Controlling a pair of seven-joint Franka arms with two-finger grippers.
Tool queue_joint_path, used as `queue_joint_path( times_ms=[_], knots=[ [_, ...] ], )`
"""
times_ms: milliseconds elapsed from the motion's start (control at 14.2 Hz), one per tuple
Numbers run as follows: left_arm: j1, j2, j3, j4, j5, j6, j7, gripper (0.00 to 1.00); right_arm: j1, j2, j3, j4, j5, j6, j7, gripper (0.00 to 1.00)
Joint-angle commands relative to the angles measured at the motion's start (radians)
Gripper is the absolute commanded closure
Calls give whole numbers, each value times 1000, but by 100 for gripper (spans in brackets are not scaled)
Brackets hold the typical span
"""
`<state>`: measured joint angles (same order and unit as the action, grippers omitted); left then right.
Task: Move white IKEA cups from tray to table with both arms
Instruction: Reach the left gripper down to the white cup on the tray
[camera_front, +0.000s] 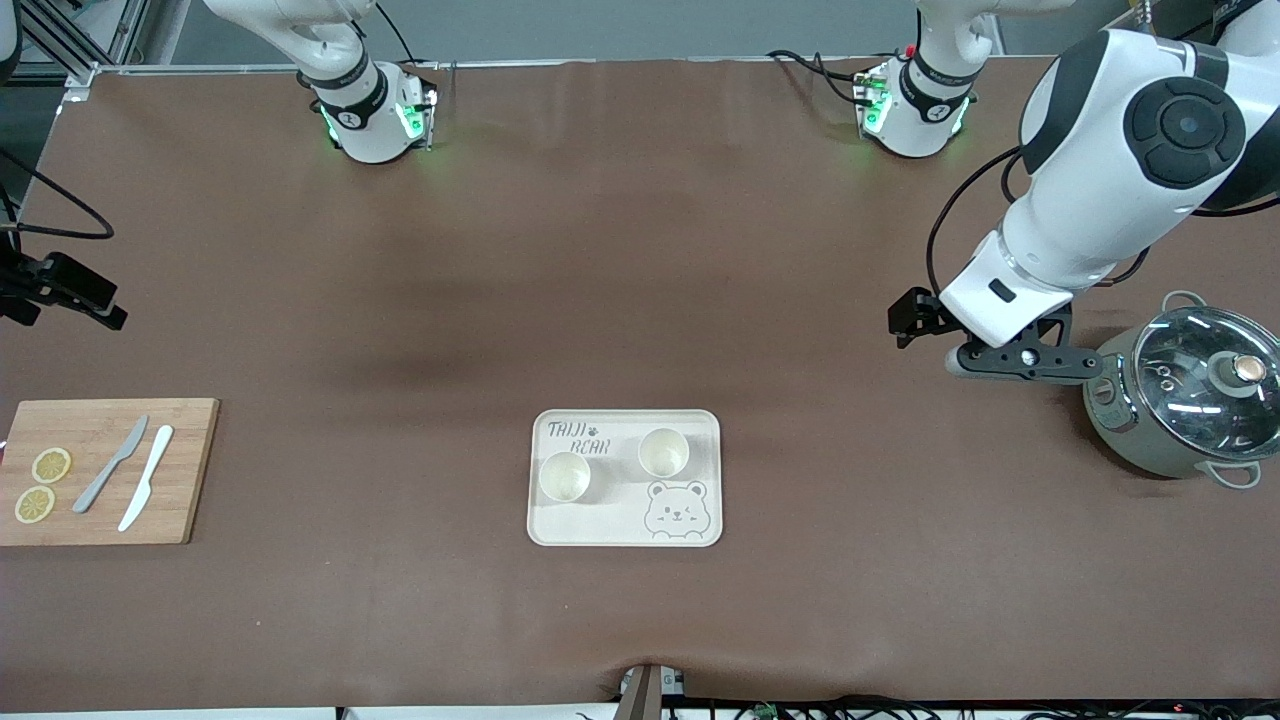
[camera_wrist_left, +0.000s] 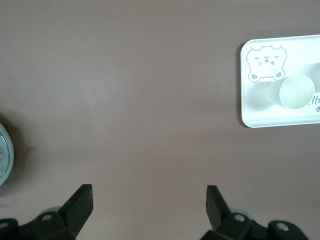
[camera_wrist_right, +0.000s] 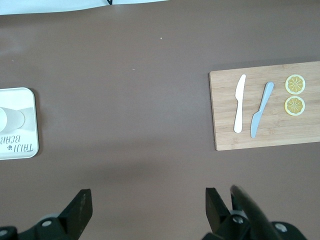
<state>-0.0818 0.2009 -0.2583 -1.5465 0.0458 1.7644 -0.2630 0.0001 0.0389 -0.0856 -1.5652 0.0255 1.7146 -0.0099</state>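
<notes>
Standing cups (camera_front: 664, 452) on tray (camera_front: 624, 535) | left tool (camera_wrist_left: 149, 205) open, well apart

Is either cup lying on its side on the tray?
No: both cups stand upright, mouths up, on the tray.

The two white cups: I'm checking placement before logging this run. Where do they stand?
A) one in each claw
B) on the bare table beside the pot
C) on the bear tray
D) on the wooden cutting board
C: both white cups stand upright on the bear tray.
</notes>
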Motion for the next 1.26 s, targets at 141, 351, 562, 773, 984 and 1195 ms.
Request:
queue_joint_path(
  times_ms=[141, 351, 562, 773, 984, 1195],
  knots=[
    [-9, 3, -1, 6, 20, 7, -12, 0, -22, -14, 26, -13, -16, 5, 14, 0],
    [-9, 5, -1, 5, 12, 36, -16, 0, -19, -14, 24, -13, -16, 5, 14, 0],
    [-10, 34, -1, 5, 22, 61, -7, 0, -19, -14, 24, -13, -16, 5, 21, 0],
    [-41, 66, -1, 2, 43, 110, -42, 0, -20, -14, 24, -13, -16, 5, 22, 0],
    [-113, 199, 2, 150, 52, 109, -131, 0, -19, -14, 24, -13, -16, 5, 22, 0],
    [-211, 354, 24, 294, 55, 107, -215, 0, -19, -14, 24, -13, -16, 4, 22, 0]
  ],
)
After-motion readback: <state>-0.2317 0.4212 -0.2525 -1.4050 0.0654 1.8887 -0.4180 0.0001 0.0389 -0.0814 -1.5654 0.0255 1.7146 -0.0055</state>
